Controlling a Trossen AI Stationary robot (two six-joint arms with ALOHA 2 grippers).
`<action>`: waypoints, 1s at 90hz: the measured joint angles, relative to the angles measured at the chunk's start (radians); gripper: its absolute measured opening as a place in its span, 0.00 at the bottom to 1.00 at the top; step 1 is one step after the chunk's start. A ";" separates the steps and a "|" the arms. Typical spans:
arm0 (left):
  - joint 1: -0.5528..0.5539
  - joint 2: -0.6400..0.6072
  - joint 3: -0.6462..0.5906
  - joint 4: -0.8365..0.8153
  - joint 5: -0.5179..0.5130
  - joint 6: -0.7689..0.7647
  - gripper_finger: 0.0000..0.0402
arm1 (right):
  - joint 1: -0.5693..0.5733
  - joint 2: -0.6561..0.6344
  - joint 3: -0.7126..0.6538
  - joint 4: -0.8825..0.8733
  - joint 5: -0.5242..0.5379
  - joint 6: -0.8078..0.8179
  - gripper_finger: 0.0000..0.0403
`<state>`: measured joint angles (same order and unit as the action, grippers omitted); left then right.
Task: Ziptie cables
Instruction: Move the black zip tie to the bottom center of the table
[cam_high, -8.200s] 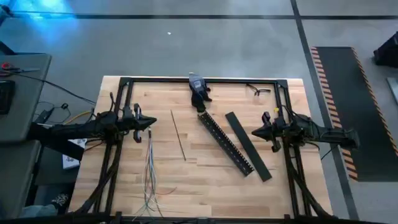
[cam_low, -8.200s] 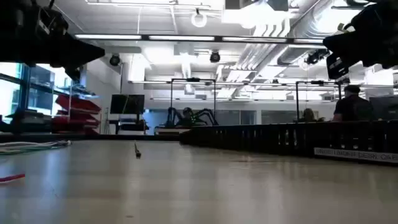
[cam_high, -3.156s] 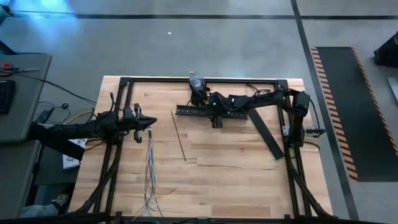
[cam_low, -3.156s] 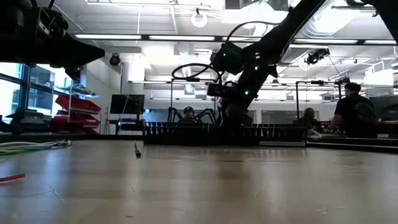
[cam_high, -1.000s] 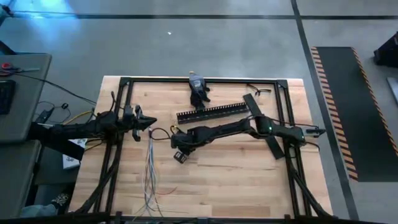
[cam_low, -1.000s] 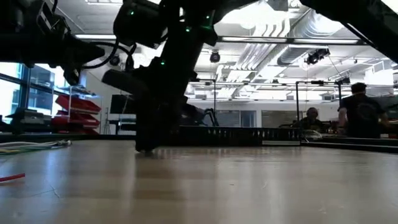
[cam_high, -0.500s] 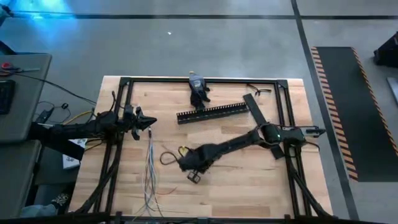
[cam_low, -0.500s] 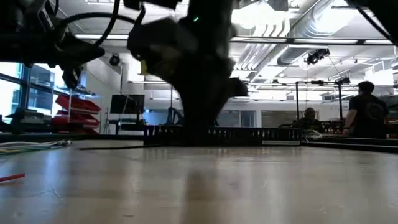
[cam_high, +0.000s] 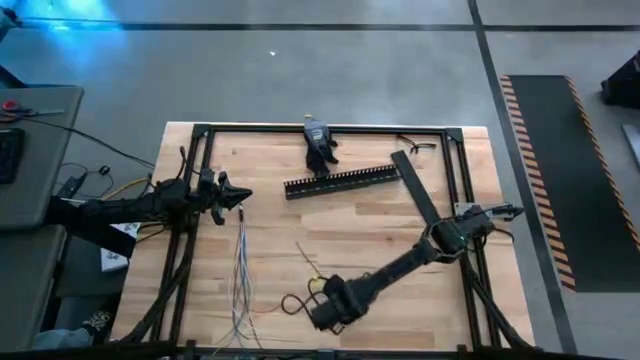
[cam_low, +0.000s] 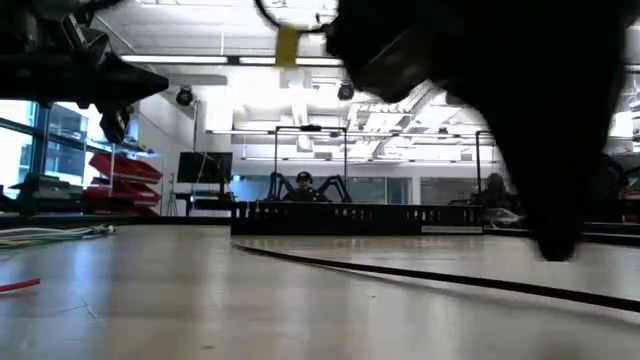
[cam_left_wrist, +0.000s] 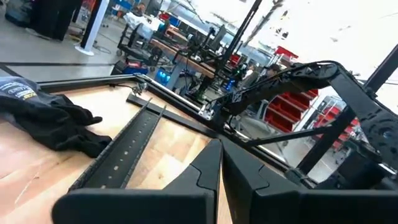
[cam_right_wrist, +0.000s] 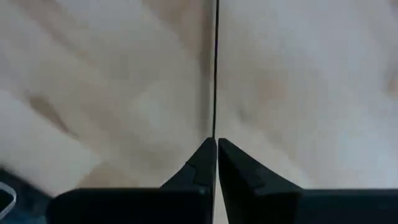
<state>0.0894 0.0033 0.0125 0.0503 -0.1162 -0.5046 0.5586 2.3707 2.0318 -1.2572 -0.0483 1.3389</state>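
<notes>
The right gripper (cam_high: 322, 312) reaches low across the bench (cam_high: 400, 240) toward its near edge, jaws clenched on the thin dark strip (cam_right_wrist: 215, 68), which runs straight out from between them. The cables (cam_high: 239, 275) lie loose on the wood just left of it; the left gripper (cam_high: 238, 199) waits above their far end, jaws clenched on nothing

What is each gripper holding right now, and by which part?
The right gripper pinches a thin dark strip at one end, between its shut fingers. The left gripper is shut on nothing, near the table's left edge.
</notes>
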 joint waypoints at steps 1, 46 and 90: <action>0.000 0.000 0.000 0.000 0.000 0.000 0.00 | 0.002 -0.003 0.000 -0.003 0.008 0.004 0.00; 0.000 0.000 0.000 0.000 -0.002 0.000 0.00 | 0.063 -0.119 -0.025 -0.041 0.184 -0.147 0.00; 0.000 0.001 0.000 -0.002 -0.001 0.000 0.00 | 0.078 -0.127 -0.356 0.338 0.196 -0.042 0.00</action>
<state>0.0894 0.0043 0.0124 0.0486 -0.1173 -0.5045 0.6370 2.2440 1.6756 -0.9188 0.1480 1.2972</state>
